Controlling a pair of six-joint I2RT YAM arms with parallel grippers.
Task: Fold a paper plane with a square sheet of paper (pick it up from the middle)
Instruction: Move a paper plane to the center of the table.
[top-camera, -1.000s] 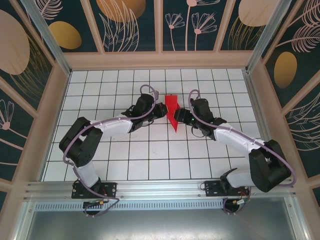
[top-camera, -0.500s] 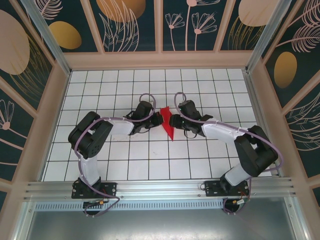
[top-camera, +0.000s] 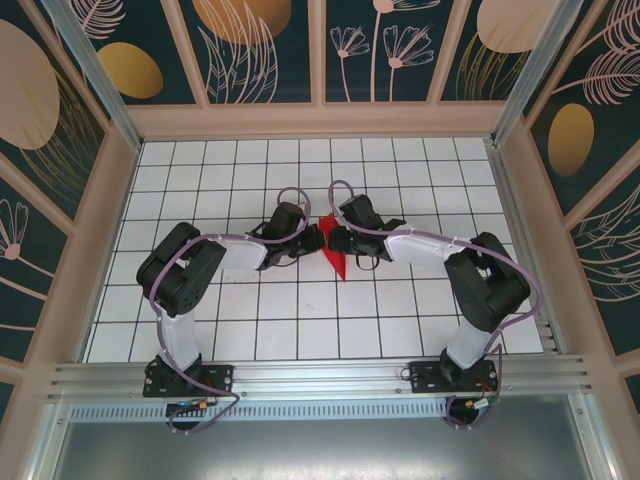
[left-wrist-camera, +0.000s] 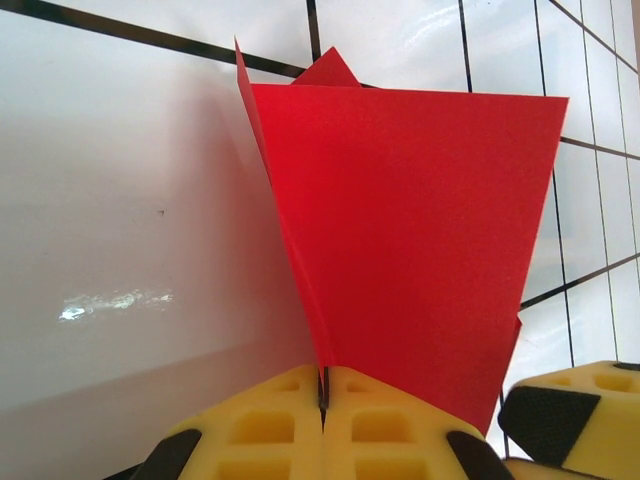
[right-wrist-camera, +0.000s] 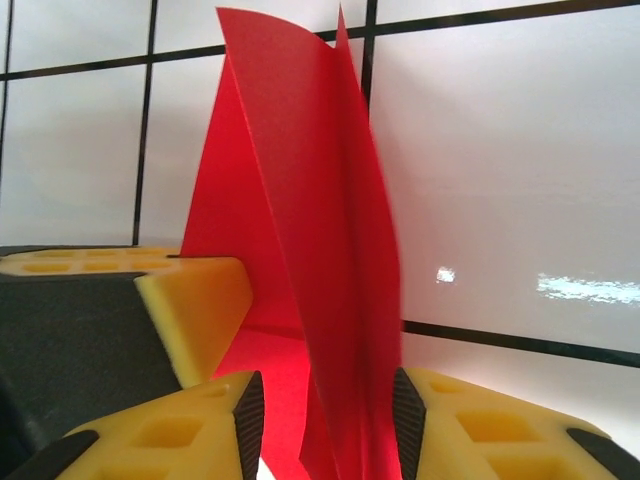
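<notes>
Edges of the red paper (top-camera: 338, 263) stand upright off the white grid table (top-camera: 420, 320) near its middle, between the two wrists. The left gripper (left-wrist-camera: 323, 385) has its pads pressed together on the crease. The right gripper (right-wrist-camera: 325, 420) straddles the standing folds, jaws part open with a gap on one side; bare tiles surround both arms.

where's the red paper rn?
Top view, centre of the gridded table: folded red paper, left gripper shut on its crease, right gripper straddling it.
</notes>
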